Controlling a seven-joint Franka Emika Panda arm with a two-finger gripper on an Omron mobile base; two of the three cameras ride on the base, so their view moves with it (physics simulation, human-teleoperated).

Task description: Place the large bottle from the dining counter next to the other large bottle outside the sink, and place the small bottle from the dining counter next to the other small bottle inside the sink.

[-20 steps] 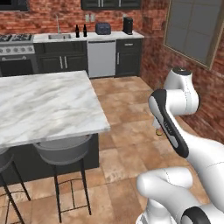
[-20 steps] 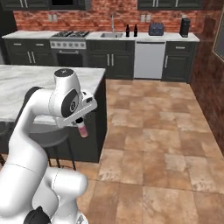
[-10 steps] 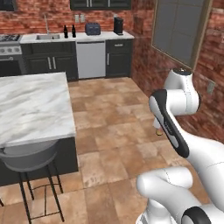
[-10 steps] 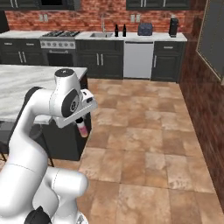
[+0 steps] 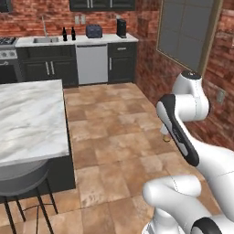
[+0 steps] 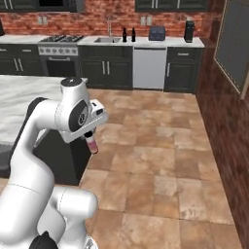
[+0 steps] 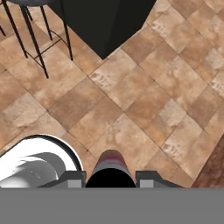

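The gripper (image 6: 91, 141) is clamped on a small pink bottle (image 6: 92, 144) hanging downward — the sink (image 6: 104, 40) lies far ahead, across the tiled floor (image 6: 160, 155).

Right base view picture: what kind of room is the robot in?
A kitchen, most likely. There's a stove, a sink with a tap on the far counter, and a dishwasher under it.
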